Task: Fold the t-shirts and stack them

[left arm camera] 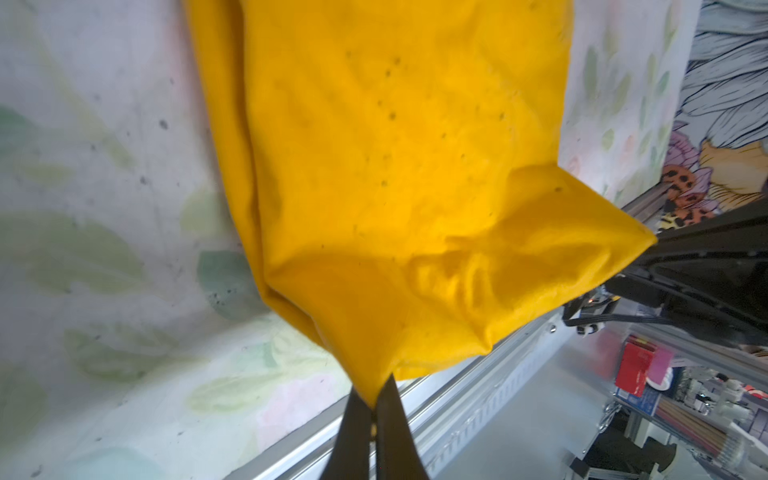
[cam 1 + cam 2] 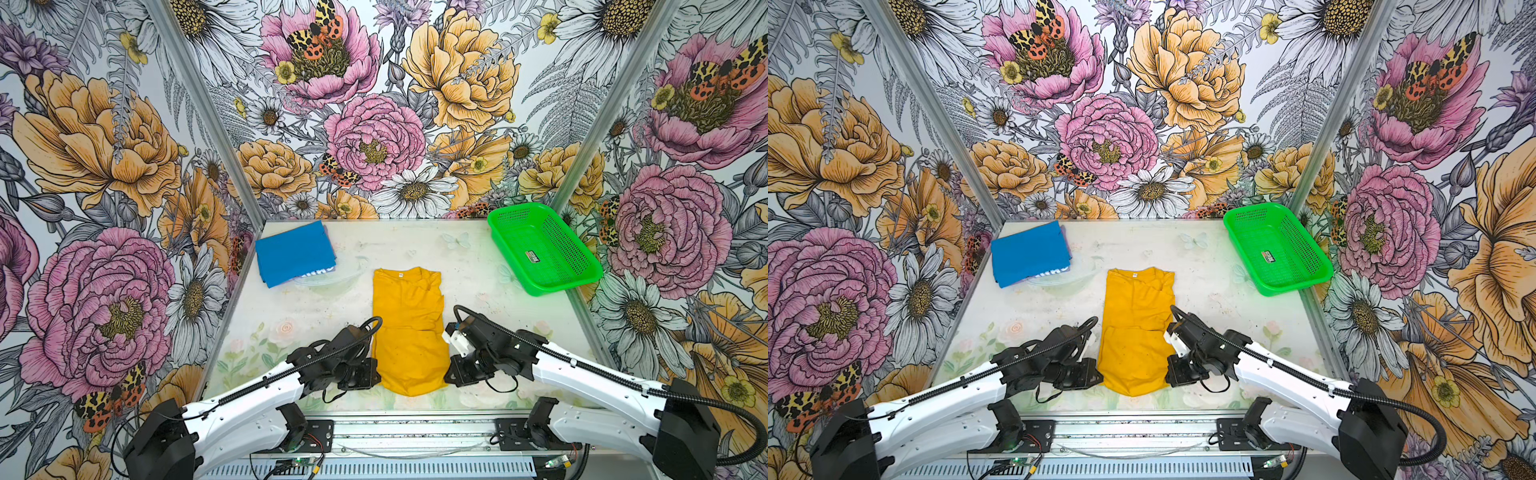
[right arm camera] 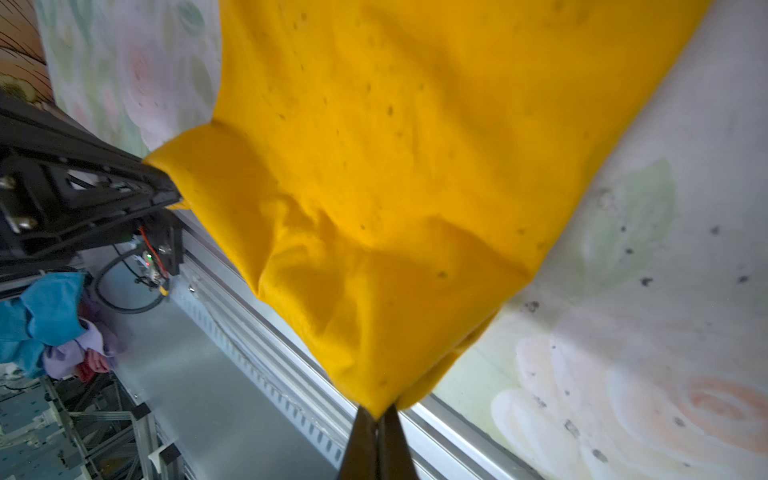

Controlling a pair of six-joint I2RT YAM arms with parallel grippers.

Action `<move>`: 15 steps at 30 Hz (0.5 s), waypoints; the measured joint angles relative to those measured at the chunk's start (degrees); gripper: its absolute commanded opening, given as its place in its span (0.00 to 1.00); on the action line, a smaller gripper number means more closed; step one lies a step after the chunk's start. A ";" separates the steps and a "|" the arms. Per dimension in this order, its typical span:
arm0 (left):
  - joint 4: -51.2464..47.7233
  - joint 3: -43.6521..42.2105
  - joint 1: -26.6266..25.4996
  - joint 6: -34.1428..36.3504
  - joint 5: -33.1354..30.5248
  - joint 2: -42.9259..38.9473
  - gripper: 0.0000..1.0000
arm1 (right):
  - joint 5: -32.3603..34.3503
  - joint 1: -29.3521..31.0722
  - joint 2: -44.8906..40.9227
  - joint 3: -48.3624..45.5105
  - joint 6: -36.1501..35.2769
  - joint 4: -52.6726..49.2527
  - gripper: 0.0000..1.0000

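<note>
Your left gripper (image 1: 376, 407) and right gripper (image 3: 379, 411) each pinch a near hem corner of the mustard-yellow t-shirt (image 2: 409, 332), mid-table, sides folded in. The blue t-shirt (image 2: 295, 253) lies folded far left. Left to do, apparently: the hem-to-collar fold, then stacking.
</note>
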 measured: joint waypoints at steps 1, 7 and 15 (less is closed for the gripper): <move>-0.02 1.57 1.44 0.98 0.50 0.74 0.00 | -0.48 -1.75 0.17 1.53 -1.01 -0.13 0.00; -0.04 12.44 10.14 7.78 3.10 8.39 0.00 | -2.62 -10.80 8.37 11.85 -7.10 -0.74 0.00; -0.07 27.56 21.97 15.54 6.60 26.08 0.00 | -3.82 -20.17 26.43 26.25 -13.57 -1.36 0.00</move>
